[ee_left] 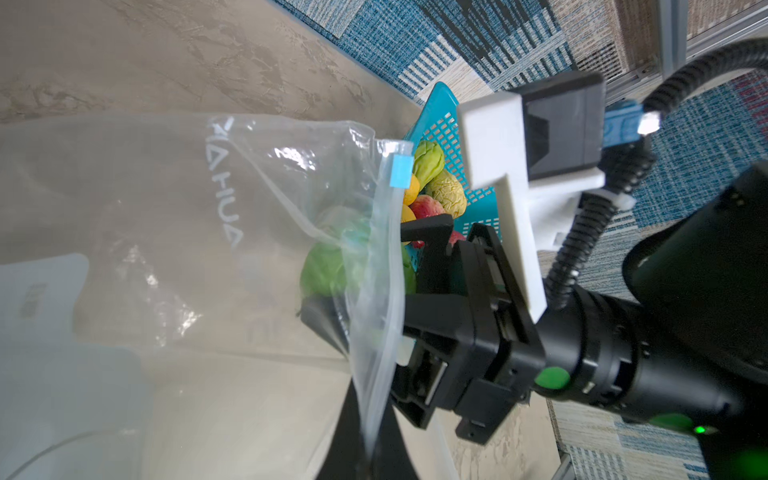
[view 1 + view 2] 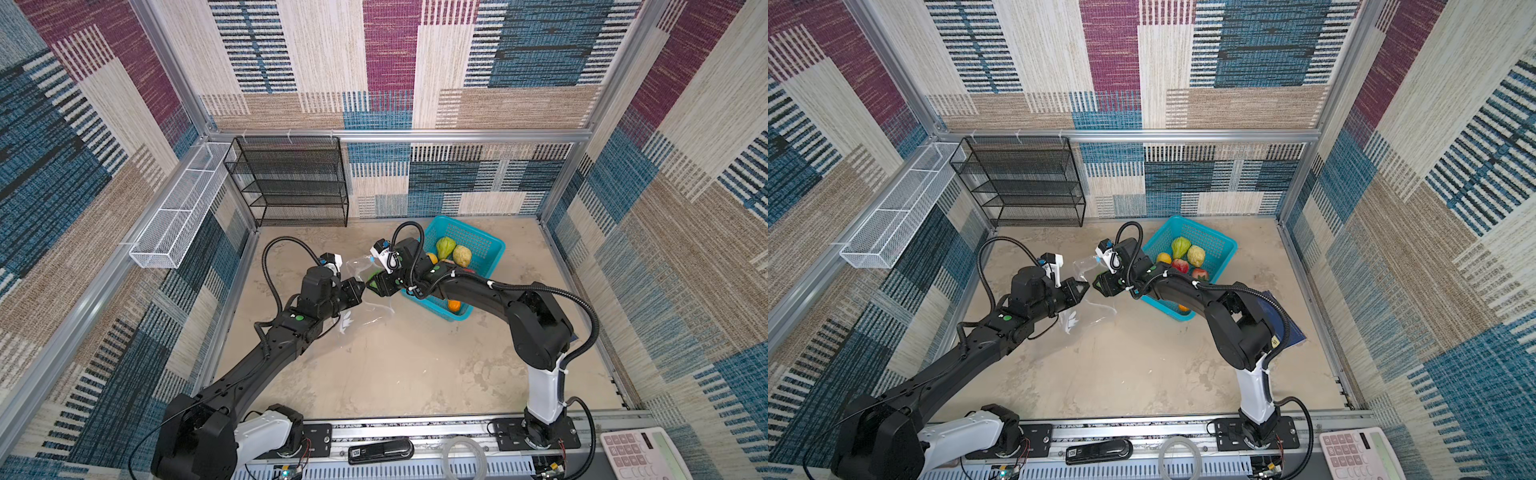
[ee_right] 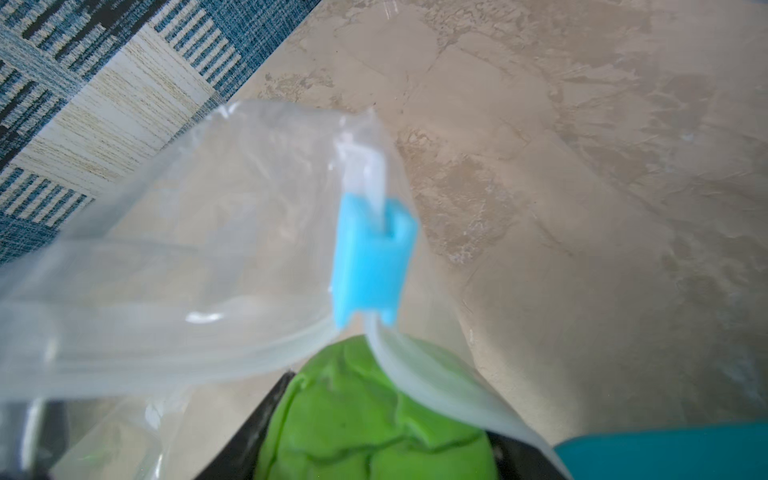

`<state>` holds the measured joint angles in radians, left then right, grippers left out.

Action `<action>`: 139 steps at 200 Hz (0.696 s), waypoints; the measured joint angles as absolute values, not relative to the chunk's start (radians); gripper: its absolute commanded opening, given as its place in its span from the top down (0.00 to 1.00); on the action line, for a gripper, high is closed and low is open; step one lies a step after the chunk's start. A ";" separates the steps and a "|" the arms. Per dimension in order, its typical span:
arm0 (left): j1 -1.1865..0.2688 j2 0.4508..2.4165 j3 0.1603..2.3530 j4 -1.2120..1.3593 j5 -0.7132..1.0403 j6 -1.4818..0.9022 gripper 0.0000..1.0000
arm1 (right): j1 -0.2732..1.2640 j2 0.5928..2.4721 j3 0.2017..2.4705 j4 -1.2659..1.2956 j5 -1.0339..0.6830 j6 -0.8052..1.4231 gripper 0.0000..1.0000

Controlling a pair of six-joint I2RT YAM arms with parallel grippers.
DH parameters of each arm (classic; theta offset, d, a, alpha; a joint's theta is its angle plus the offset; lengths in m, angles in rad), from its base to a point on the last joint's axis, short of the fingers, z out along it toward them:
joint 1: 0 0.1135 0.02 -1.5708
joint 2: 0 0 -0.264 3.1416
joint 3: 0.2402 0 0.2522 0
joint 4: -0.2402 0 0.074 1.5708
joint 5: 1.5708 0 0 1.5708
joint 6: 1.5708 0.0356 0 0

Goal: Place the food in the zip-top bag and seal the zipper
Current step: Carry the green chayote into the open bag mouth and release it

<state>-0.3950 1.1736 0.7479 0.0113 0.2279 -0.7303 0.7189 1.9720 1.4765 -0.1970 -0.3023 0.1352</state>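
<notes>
The clear zip-top bag [image 2: 376, 308] [image 1: 166, 208] hangs with its mouth toward the basket. My left gripper [image 2: 365, 286] [image 1: 370, 451] is shut on the bag's rim strip, the zipper [image 1: 376, 291] [image 3: 436, 386]. The light-blue slider [image 1: 402, 171] [image 3: 370, 266] sits at the far end of that strip. My right gripper [image 2: 1099, 286] [image 3: 374, 453] is shut on a bright green piece of food [image 1: 328, 266] [image 3: 365, 415], held at the bag's mouth with the rim draped over it. More food lies in the turquoise basket [image 2: 478, 239]: green [image 2: 444, 248], pale yellow-green [image 2: 461, 255], orange [image 2: 454, 306], red [image 2: 1180, 265].
A black wire shelf [image 2: 291, 183] stands at the back left. A white wire tray [image 2: 178, 208] hangs on the left wall. A blue book [image 2: 1289, 322] lies under the right arm. A calculator [image 2: 640, 453] sits at the front right rail.
</notes>
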 measured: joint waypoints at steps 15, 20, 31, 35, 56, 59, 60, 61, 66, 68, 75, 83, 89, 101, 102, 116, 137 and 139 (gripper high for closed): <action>-0.395 1.186 0.748 0.017 0.239 -0.733 1.00 | 0.723 1.976 1.478 -0.200 -0.294 0.138 0.27; -0.395 1.190 0.748 0.019 0.239 -0.733 1.00 | 0.723 1.976 1.478 -0.200 -0.295 0.139 0.25; -0.395 1.196 0.748 0.025 0.240 -0.736 1.00 | 0.726 1.975 1.478 -0.200 -0.294 0.142 0.19; -0.395 1.197 0.748 0.027 0.241 -0.736 1.00 | 0.726 1.975 1.477 -0.199 -0.295 0.142 0.18; -0.395 1.205 0.742 0.049 0.242 -0.741 1.00 | 0.727 1.963 1.470 -0.200 -0.296 0.142 0.17; -0.395 1.207 0.741 0.050 0.241 -0.741 1.00 | 0.727 1.962 1.469 -0.200 -0.297 0.142 0.17; -0.395 1.207 0.741 0.051 0.242 -0.741 1.00 | 0.727 1.961 1.469 -0.200 -0.297 0.142 0.17; -0.395 1.208 0.741 0.052 0.242 -0.741 1.00 | 0.727 1.961 1.468 -0.200 -0.297 0.142 0.17; -0.395 1.212 0.740 0.056 0.241 -0.744 1.00 | 0.727 1.959 1.468 -0.200 -0.297 0.142 0.17; -0.395 1.213 0.740 0.056 0.241 -0.744 1.00 | 0.727 1.958 1.468 -0.200 -0.299 0.142 0.17; -0.395 1.217 0.740 0.060 0.241 -0.745 1.00 | 0.727 1.955 1.470 -0.201 -0.300 0.142 0.17; -0.393 1.222 0.741 0.064 0.241 -0.745 1.00 | 0.726 1.952 1.475 -0.207 -0.302 0.142 0.17; -0.393 1.224 0.741 0.065 0.240 -0.746 1.00 | 0.726 1.949 1.478 -0.209 -0.302 0.142 0.17; -0.391 1.224 0.741 0.066 0.239 -0.748 1.00 | 0.726 1.937 1.478 -0.213 -0.299 0.142 0.16; -0.391 1.224 0.741 0.067 0.239 -0.748 1.00 | 0.726 1.935 1.478 -0.214 -0.299 0.142 0.16; -0.390 1.221 0.741 0.070 0.237 -0.748 1.00 | 0.725 1.913 1.478 -0.222 -0.291 0.142 0.15; -0.386 1.205 0.741 0.070 0.230 -0.748 1.00 | 0.725 1.876 1.470 -0.225 -0.281 0.141 0.14; -0.385 1.203 0.741 0.070 0.228 -0.748 1.00 | 0.725 1.872 1.470 -0.226 -0.282 0.141 0.14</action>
